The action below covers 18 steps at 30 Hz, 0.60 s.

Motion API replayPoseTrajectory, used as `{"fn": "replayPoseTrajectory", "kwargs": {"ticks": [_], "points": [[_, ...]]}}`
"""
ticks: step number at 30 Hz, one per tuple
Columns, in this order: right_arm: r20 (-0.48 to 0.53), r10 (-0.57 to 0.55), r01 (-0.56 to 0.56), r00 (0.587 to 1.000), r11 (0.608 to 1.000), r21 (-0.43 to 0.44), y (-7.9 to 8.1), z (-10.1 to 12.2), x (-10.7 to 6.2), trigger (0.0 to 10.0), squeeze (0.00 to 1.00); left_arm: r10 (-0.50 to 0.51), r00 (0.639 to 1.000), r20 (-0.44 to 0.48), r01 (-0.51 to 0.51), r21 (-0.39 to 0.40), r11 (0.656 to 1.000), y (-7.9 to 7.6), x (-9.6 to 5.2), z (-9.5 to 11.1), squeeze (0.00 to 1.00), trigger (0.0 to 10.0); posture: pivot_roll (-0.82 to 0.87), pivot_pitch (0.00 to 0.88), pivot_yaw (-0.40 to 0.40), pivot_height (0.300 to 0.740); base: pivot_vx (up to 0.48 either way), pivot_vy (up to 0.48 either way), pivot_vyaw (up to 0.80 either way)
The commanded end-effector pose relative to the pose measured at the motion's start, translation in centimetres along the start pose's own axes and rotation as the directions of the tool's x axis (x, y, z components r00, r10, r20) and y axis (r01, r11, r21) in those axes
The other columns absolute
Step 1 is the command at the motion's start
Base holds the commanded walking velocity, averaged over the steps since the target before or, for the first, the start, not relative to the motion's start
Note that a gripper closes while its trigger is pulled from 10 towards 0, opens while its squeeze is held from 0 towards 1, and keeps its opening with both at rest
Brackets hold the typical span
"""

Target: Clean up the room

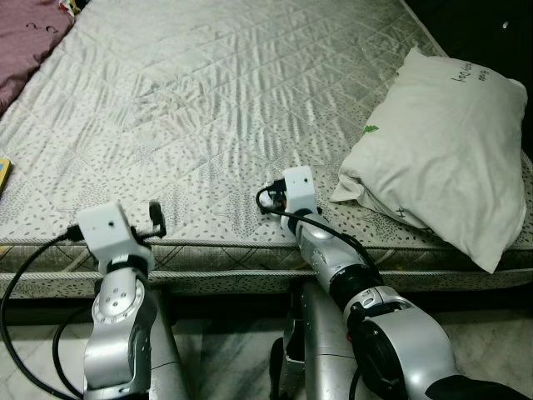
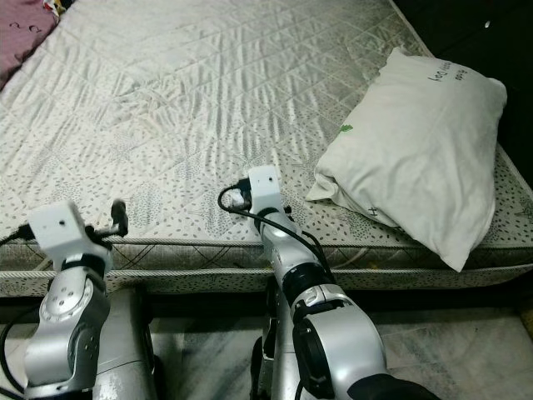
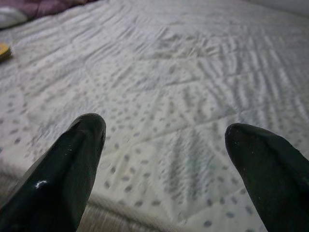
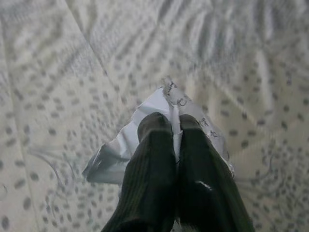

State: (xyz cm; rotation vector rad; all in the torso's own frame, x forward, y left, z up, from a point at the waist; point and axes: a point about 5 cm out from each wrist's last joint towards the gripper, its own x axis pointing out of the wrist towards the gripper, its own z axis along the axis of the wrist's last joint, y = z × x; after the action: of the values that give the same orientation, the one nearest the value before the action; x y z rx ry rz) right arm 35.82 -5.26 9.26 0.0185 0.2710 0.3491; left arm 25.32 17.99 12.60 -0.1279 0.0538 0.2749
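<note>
Right pincer (image 4: 173, 126) pinches crumpled paper (image 4: 145, 140) on quilted mattress (image 1: 208, 108); left pincer (image 3: 164, 145) spread at mattress edge. I note white pillow (image 1: 450, 150) right, maroon blanket (image 1: 25, 42) far left.

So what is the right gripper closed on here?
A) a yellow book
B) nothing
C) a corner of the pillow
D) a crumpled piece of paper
D: in the right wrist view the right gripper has its black fingers pinched together on a crumpled piece of paper with writing on it, over the mattress; the pillow lies apart.
</note>
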Motion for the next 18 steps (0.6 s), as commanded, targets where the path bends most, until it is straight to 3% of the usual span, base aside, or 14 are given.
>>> {"fn": "replayPoseTrajectory", "kwargs": {"ticks": [1, 5, 7, 11, 12, 13, 17, 18], "points": [[0.052, -0.007, 0.006, 0.999, 0.999, 0.031, -0.9, 0.7, -0.2, 0.0, 0.0, -0.013, 1.0, -0.015, 0.013, -0.006, 1.0, -0.2, 0.0, -0.5, 0.0, 10.0, 0.04, 0.038, -0.102, 0.521, 0.0, 0.0, 0.0], [0.117, 0.027, -0.034, 0.993, 0.998, 0.052, -1.1, 1.7, -0.5, 0.0, 0.0, -0.011, 1.0, -0.012, 0.011, -0.011, 1.0, -0.2, -0.1, -0.6, 0.0, 10.0, 0.04, 0.029, -0.103, 0.521, 0.0, 0.0, 0.0], [0.193, 0.076, -0.09, 0.978, 0.994, 0.061, -1.4, 2.2, -1.4, 0.0, 0.0, 0.004, 1.0, -0.014, -0.004, -0.023, 1.0, 0.1, -0.5, -1.0, 0.0, 10.0, 0.04, 0.002, -0.107, 0.521, 0.0, 0.0, 0.0], [0.233, 0.08, -0.104, 0.969, 0.99, 0.096, -1.9, 1.9, -3.0, 0.0, 0.0, 0.032, 0.999, -0.021, -0.032, -0.026, 0.999, 0.9, -1.0, -1.5, 0.0, 10.0, 0.03, 0.0, -0.097, 0.521, 0.0, 0.0, 0.0], [0.246, 0.054, -0.082, 0.968, 0.991, 0.104, -2.2, 1.8, -3.6, 6.0, 0.0, 0.034, 0.999, -0.023, -0.035, -0.027, 0.999, 1.1, -1.1, -1.7, 0.0, 10.0, 0.02, 0.0, -0.086, 0.521, 0.0, 0.0, 0.0], [0.256, 0.029, -0.053, 0.966, 0.995, 0.088, -2.6, 1.7, -4.3, 10.0, 0.0, 0.01, 1.0, -0.028, -0.011, -0.035, 0.999, 1.0, -1.1, -1.9, 0.0, 10.0, 0.0, 0.0, -0.072, 0.521, 0.0, 0.0, 0.0], [0.282, 0.001, -0.015, 0.959, 0.999, 0.049, -2.9, 1.5, -5.2, 10.0, 0.0, -0.033, 0.999, -0.026, 0.032, -0.046, 0.998, 0.6, -1.2, -2.0, 0.0, 10.0, -0.01, 0.0, -0.052, 0.521, 0.0, 0.0, 0.0], [0.299, -0.028, 0.013, 0.954, 0.999, 0.051, -3.4, 1.2, -5.8, 10.0, 0.0, -0.095, 0.995, -0.012, 0.094, -0.058, 0.994, -0.4, -1.0, -1.7, 0.0, 10.0, -0.03, 0.0, -0.028, 0.521, 0.0, 0.0, 0.0]]}}
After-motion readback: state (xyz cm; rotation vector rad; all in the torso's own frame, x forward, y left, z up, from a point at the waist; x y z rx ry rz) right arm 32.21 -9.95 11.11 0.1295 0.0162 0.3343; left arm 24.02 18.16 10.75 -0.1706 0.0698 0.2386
